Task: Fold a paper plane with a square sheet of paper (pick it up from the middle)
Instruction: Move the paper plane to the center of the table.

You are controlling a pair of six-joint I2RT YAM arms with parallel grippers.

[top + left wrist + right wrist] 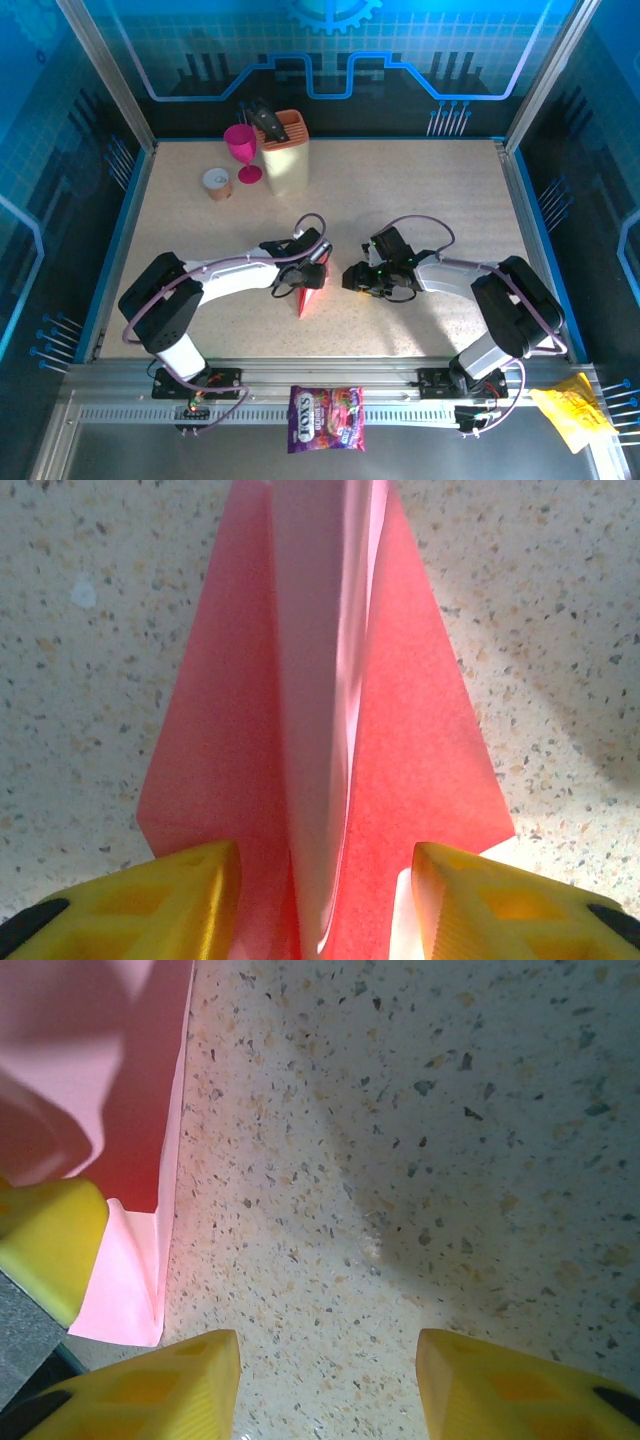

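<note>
The pink-red paper plane (310, 293), a slim pointed dart of thin matte paper, lies on the speckled beige worktop (420, 200), about midway across and in its nearer half, with its sharp tip towards the near edge. Its lengthwise centre fold stands up as a paler pink ridge, and the two deeper red wings spread flat against the worktop on either side, widening towards the tail. At one tail corner a paler pink layer pokes out past the red wing's edge and also lies flat.
</note>
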